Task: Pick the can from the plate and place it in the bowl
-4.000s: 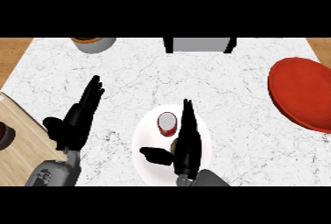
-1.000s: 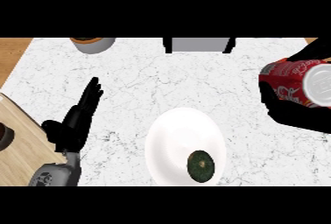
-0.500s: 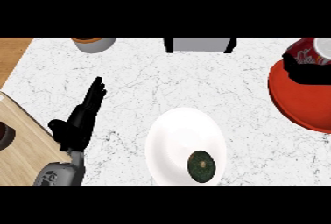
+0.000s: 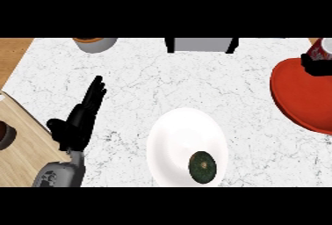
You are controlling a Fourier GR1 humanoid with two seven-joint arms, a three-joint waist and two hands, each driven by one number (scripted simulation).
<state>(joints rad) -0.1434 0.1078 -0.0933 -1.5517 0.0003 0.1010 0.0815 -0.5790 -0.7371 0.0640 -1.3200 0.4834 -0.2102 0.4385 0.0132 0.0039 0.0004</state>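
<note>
item: red cylindrical metal can (image 4: pixel 321 48), light, rigid, slick-sided, clasped around its side in my right hand (image 4: pixel 315 64).

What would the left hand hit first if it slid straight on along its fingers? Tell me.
Probably nothing nearby: the left hand points up and slightly right over bare counter. The grey cup sits left of that line, the grey box right.

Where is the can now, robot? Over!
Left robot hand open, resting on the white counter. Right robot hand curled round the red metal can at the red bowl's far edge. Nothing in the way.
</note>
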